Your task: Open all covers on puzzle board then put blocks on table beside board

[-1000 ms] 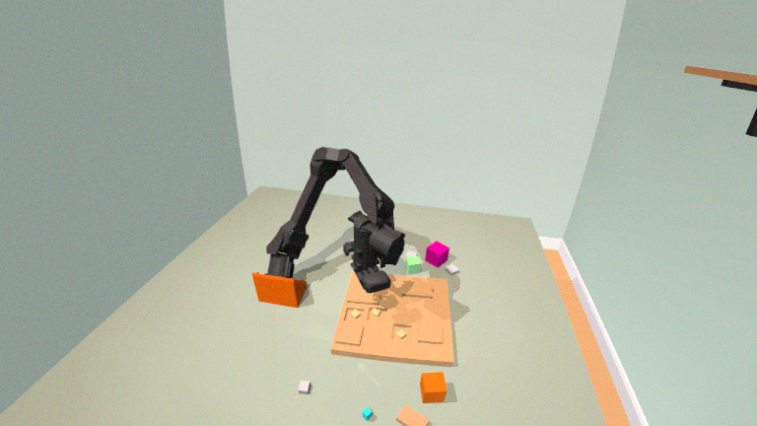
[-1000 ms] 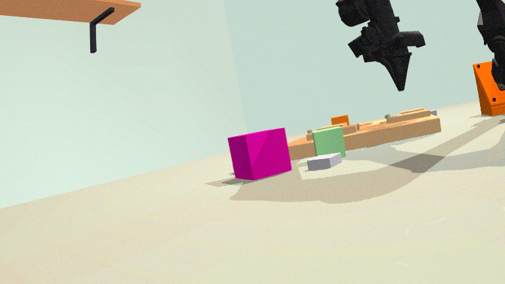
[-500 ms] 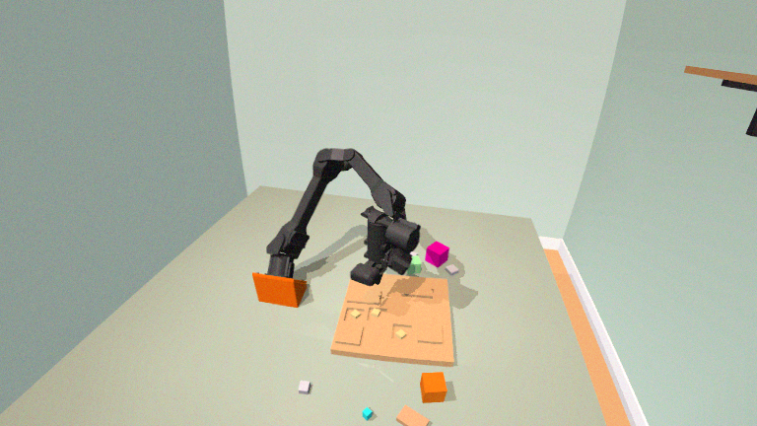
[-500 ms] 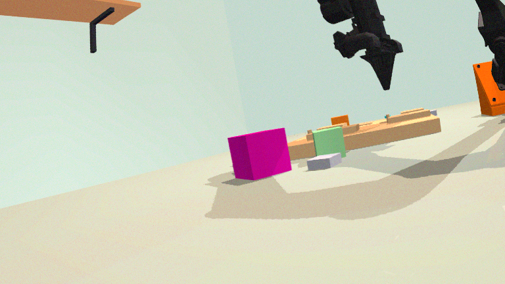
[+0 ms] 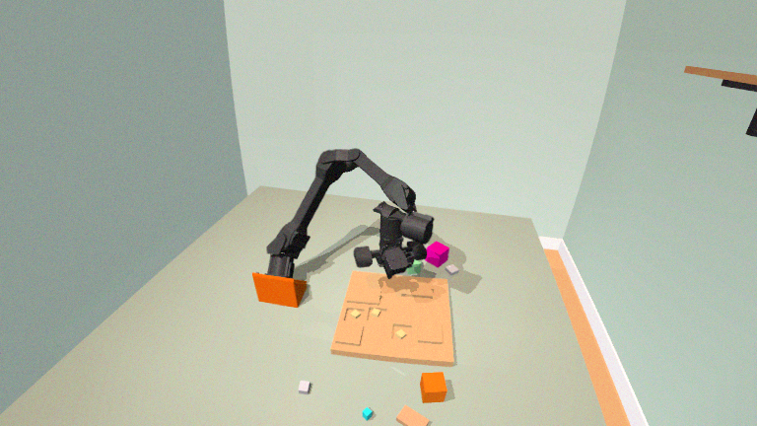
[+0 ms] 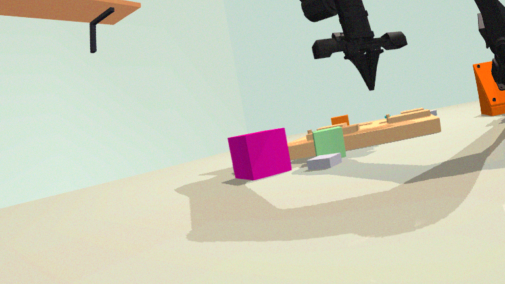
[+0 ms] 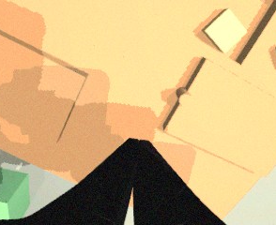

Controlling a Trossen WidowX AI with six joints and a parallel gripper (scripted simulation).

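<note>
Hovering above the puzzle board (image 5: 390, 351) (image 6: 394, 135) (image 7: 124, 56), the clenched, empty gripper (image 5: 389, 274) (image 6: 371, 89) (image 7: 137, 148) shades it; beyond the board's table (image 5: 223, 365) (image 6: 111, 236) rise pale green walls (image 5: 418, 64) (image 6: 178, 79).

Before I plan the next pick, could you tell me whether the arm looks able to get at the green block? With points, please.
Probably yes: the shut pincer (image 5: 389, 274) (image 6: 371, 89) (image 7: 137, 148) hangs above, nothing visible covering the green block (image 5: 414, 267) (image 6: 329, 142) (image 7: 8, 189), though it would have to open first.
</note>
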